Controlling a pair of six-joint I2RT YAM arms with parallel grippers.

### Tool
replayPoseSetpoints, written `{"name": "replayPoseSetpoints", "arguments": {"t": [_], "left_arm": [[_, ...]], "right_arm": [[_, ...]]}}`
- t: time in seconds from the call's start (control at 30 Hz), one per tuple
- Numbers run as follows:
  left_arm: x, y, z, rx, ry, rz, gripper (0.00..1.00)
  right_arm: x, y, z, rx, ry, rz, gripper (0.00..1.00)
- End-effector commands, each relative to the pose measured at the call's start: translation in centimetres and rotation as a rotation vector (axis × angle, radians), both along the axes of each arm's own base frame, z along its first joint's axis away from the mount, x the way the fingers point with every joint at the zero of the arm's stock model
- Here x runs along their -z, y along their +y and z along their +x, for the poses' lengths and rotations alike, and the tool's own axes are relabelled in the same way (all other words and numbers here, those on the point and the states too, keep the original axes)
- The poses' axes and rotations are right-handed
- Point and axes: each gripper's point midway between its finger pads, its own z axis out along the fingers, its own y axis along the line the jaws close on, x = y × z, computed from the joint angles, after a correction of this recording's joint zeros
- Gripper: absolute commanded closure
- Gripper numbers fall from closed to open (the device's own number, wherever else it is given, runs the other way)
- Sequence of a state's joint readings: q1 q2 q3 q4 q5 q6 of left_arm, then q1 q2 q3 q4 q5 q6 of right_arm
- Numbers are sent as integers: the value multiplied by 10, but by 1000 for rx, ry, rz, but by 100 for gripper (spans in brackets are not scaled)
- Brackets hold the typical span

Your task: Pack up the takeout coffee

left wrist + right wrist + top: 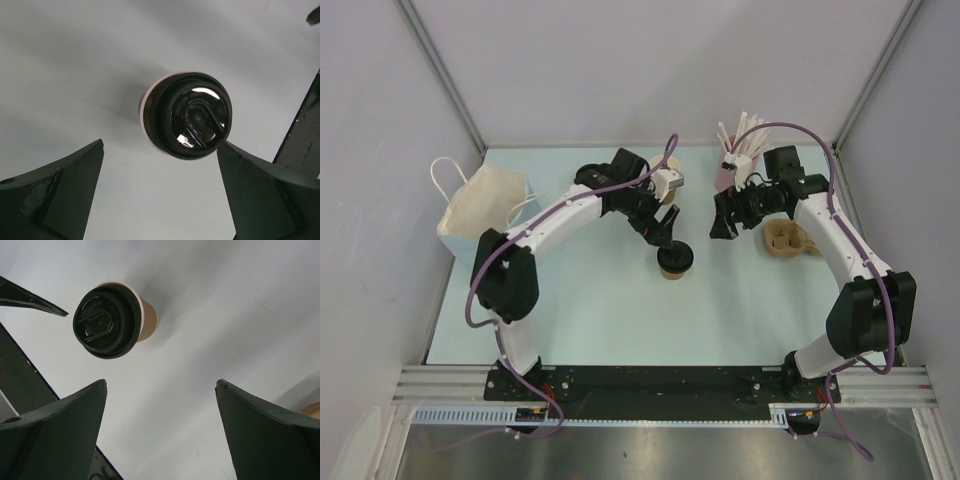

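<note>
The takeout coffee (674, 260) stands upright on the tabletop (600, 310), long axis vertical, black lid (192, 115) facing up. My left fingers (70, 175) hang over it, spread wide, gripping nothing; my right fingers (65, 410) gape empty nearby

The coffee cup (674, 260) stands between the paper bag (480, 205), well left, and the stick cup (733, 170), right and behind.
</note>
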State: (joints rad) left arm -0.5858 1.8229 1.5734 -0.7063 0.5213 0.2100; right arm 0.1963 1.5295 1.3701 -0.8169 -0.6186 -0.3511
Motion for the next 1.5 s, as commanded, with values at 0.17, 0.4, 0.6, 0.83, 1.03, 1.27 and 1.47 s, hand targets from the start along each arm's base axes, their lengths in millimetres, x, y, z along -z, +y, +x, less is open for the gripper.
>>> {"name": "replayPoseSetpoints", "arguments": {"t": [0.17, 0.4, 0.6, 0.83, 1.03, 1.27, 1.47], "left_arm": [[3, -32, 10, 53, 70, -64, 0], [17, -34, 7, 73, 111, -56, 0], [27, -34, 3, 83, 144, -50, 1], [38, -31, -1, 83, 170, -35, 7], [45, -31, -4, 87, 186, -34, 15], [54, -29, -11, 97, 221, -25, 30], [67, -24, -12, 99, 240, 14, 44]], "right_arm": [[-13, 2, 2, -10, -69, 14, 6], [-14, 0, 3, -5, -83, 6, 7], [-14, 0, 3, -6, -86, 0, 7], [-15, 0, 3, -5, -95, -2, 7], [-16, 0, 2, -6, -100, -4, 7], [-17, -1, 3, -4, -104, -5, 7], [-18, -1, 2, -4, -109, -4, 7]]}}
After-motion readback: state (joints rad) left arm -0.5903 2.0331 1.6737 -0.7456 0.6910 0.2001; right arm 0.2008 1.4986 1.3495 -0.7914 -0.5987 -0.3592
